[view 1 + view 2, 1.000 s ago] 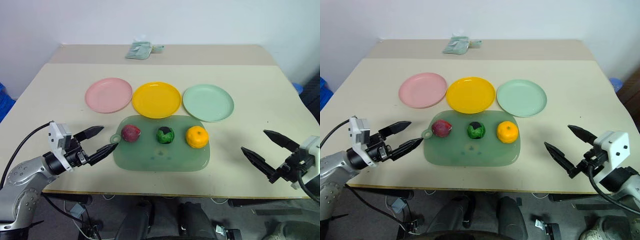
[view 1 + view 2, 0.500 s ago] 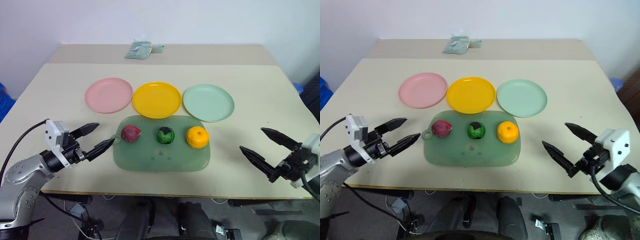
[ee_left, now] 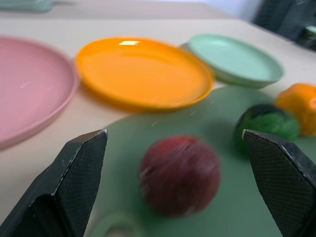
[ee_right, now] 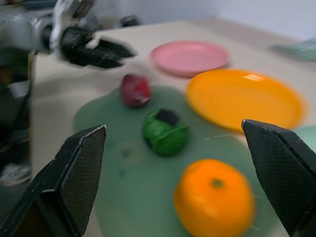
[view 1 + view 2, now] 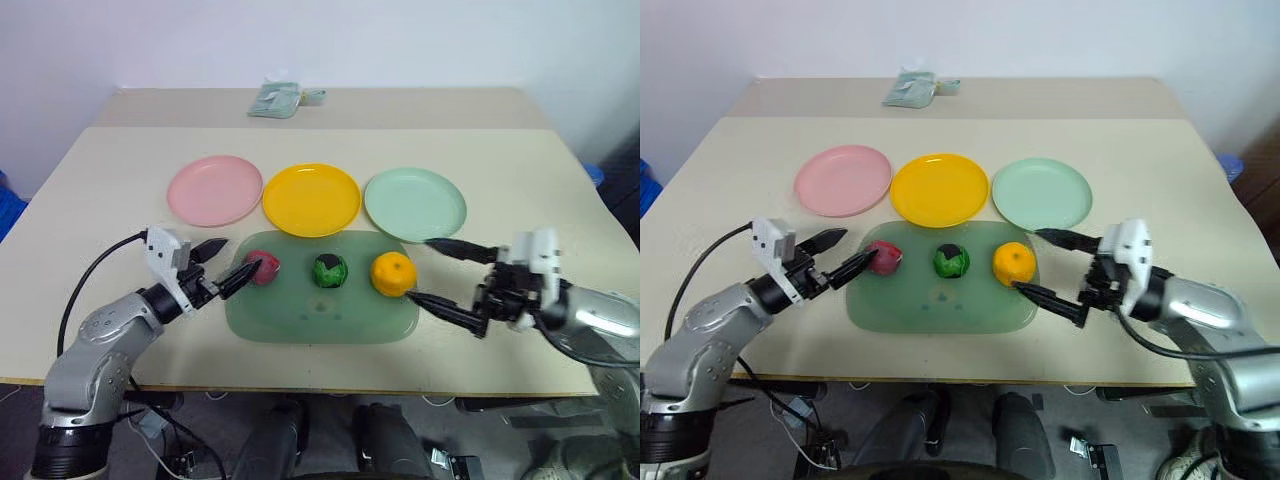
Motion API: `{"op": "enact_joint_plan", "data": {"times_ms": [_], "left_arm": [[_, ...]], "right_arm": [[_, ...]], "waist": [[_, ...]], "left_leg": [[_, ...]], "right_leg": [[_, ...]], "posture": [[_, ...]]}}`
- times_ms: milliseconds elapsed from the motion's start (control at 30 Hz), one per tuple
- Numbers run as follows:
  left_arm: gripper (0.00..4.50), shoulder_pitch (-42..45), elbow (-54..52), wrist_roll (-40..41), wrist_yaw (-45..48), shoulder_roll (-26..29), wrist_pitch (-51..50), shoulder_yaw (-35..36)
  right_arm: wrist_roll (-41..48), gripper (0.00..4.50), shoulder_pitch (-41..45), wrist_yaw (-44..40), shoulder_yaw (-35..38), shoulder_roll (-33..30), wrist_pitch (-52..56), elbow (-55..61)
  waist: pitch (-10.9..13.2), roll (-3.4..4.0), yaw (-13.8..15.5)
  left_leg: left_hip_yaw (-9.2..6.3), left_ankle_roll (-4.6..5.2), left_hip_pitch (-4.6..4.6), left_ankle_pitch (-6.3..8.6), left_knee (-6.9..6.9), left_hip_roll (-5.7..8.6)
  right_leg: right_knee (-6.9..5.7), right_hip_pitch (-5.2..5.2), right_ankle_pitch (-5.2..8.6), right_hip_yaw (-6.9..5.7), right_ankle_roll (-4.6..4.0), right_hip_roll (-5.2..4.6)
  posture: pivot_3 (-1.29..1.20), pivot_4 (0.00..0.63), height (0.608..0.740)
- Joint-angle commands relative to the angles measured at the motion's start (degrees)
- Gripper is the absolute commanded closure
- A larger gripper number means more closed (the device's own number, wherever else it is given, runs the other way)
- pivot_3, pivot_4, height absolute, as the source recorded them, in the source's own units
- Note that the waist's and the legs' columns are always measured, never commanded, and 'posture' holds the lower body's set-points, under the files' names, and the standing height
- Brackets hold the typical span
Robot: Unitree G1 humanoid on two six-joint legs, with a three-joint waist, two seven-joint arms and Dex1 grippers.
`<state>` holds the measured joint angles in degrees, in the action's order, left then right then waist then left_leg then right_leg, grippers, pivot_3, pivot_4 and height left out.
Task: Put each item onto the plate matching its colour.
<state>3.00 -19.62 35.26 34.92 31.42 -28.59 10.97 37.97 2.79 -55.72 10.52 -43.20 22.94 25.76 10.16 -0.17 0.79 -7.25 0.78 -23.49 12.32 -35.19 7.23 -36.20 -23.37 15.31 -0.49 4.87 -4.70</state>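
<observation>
Three round plates stand on the table: one pink plate (image 5: 215, 190), one yellow plate (image 5: 311, 199) at its 3 o'clock, and one mint green plate (image 5: 415, 204) further toward 3 o'clock. Three balls lie there: one dark red ball (image 5: 264, 266), one green ball (image 5: 330, 270), one orange ball (image 5: 393, 273). One green mat (image 5: 320, 315). One bundle (image 5: 280, 99) at 12 o'clock.

No lettering, label, brand mark or number could be read on anything in the scene.
</observation>
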Motion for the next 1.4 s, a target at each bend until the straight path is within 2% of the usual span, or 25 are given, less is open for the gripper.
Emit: {"op": "enact_joint_plan", "data": {"times_ms": [33,400,667,700,733,800,967,1167,1267,1400], "left_arm": [[0.0,0.64,-1.13,-1.52,-0.52,0.22,-0.03,-0.64],[0.0,4.63,-0.14,-6.72,-5.08,-2.34,-2.99,-6.68],[0.0,4.76,4.03,-9.94,-4.42,-3.32,-1.84,-8.86],[0.52,4.7,4.64,-10.99,-4.26,-3.35,-0.67,-9.22],[0.79,4.81,5.21,-12.2,-4.54,-3.58,0.72,-9.41],[1.67,5.77,6.54,-13.13,-5.62,-4.44,1.76,-8.96],[1.67,9.08,10.16,-14.34,-7.37,-6.46,3.78,-7.48],[1.67,20.3,21.45,-14.52,-15.79,-10.72,7.17,-1.02],[1.67,29.52,32.18,-16.18,-20.69,-12.05,11.02,1.81],[1.67,39.69,47.4,-19.54,-23.31,-13.25,17.33,1.77]], "right_arm": [[-1.98,0.04,3.93,-0.34,-2.66,1.0,-1.41,-1.58],[-2.7,0.04,8.51,1.43,-4.04,2.35,0.07,-1.18],[-1.69,0.04,9.02,3.41,-2.77,1.63,2.36,1.14],[-1.61,0.0,8.95,3.82,-2.58,1.61,2.63,1.51],[-1.51,0.0,8.92,4.11,-2.38,1.56,2.87,1.76],[-1.3,0.0,8.86,4.82,-1.82,1.5,3.37,2.25],[-1.53,0.0,9.23,6.03,-1.43,1.86,3.79,2.65],[-2.39,0.0,11.14,7.18,-1.99,2.5,3.31,1.77],[-2.97,0.0,12.3,7.61,-2.41,2.97,2.83,0.94],[-4.16,0.0,14.4,8.42,-3.1,4.35,1.8,-0.92]], "waist": [[0.0,0.0,0.05],[0.0,0.0,1.2],[-0.01,0.01,1.48],[-0.01,0.01,1.49],[-0.01,0.01,1.5],[-0.01,0.0,1.51],[-0.01,0.0,1.55],[-0.01,-0.02,1.55],[0.0,-0.05,1.58],[-0.01,-0.07,1.56]], "left_leg": [[0.0,0.0,0.0,0.0,0.01,0.0],[0.02,0.0,0.0,0.0,-0.04,0.02],[0.02,-0.01,0.0,-0.01,-0.04,0.01],[0.02,-0.01,0.0,-0.01,-0.04,0.01],[0.02,-0.01,0.0,-0.01,-0.04,0.01],[0.02,-0.01,0.0,-0.01,-0.05,0.01],[0.02,-0.01,0.0,-0.01,-0.08,0.01],[0.02,-0.04,0.0,-0.04,-0.12,0.01],[0.02,-0.05,-0.01,-0.05,-0.22,0.02],[0.04,-0.04,-0.02,-0.05,-0.38,0.07]], "right_leg": [[0.0,0.0,0.0,0.0,0.01,0.0],[0.0,0.0,-0.12,0.02,0.19,0.01],[-0.02,-0.01,-0.13,0.02,0.19,0.03],[-0.02,-0.02,-0.13,0.02,0.18,0.03],[-0.02,-0.01,-0.13,0.02,0.18,0.03],[-0.02,0.0,-0.13,0.02,0.18,0.03],[-0.02,0.0,-0.15,0.02,0.2,0.03],[-0.05,-0.01,-0.29,0.02,0.39,0.06],[-0.08,0.0,-0.34,0.01,0.46,0.08],[-0.09,0.08,-0.42,0.01,0.58,0.08]], "posture": [[0.0,0.15,0.74],[0.0,0.15,0.74],[0.0,0.15,0.74],[0.0,0.15,0.74],[0.0,0.15,0.74],[0.0,0.15,0.74],[0.0,0.15,0.74],[0.0,0.15,0.74],[0.0,0.15,0.74],[0.0,0.15,0.74]]}}
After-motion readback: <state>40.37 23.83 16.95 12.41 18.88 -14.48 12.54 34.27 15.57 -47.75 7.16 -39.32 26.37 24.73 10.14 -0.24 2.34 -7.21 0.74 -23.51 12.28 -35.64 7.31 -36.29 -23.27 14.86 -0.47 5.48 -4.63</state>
